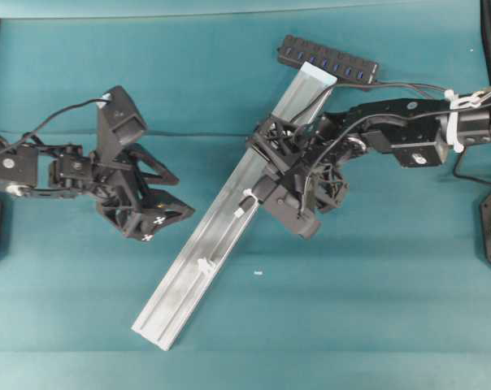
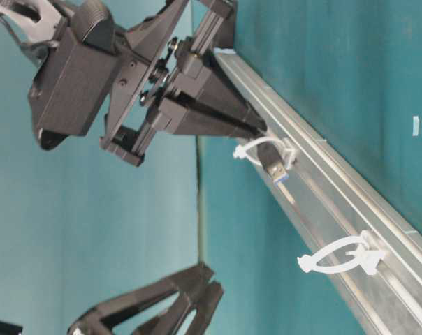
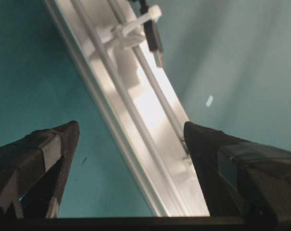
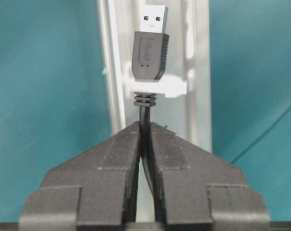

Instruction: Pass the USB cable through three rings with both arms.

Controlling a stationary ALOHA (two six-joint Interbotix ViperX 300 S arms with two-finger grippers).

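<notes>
My right gripper (image 4: pixel 145 129) is shut on the USB cable (image 4: pixel 144 111) just behind its black plug (image 4: pixel 150 48). The plug pokes through a whitish ring (image 4: pixel 161 87) on the silver rail (image 4: pixel 199 72). In the table-level view the plug (image 2: pixel 274 166) sticks out past that ring (image 2: pixel 247 151), with the right gripper (image 2: pixel 256 131) right behind it. A second ring (image 2: pixel 340 258) stands further down the rail, empty. The overhead view shows these two rings (image 1: pixel 245 200) (image 1: pixel 203 264); a third does not show. My left gripper (image 1: pixel 183 193) is open beside the rail, and its wrist view has the rail (image 3: pixel 150 120) between its fingers (image 3: pixel 63 139).
A black multi-port hub (image 1: pixel 327 58) with blue sockets lies at the rail's far end. The rail (image 1: pixel 221 219) runs diagonally across the teal table (image 1: pixel 375 309). A small white scrap (image 1: pixel 258 273) lies on the table right of the rail.
</notes>
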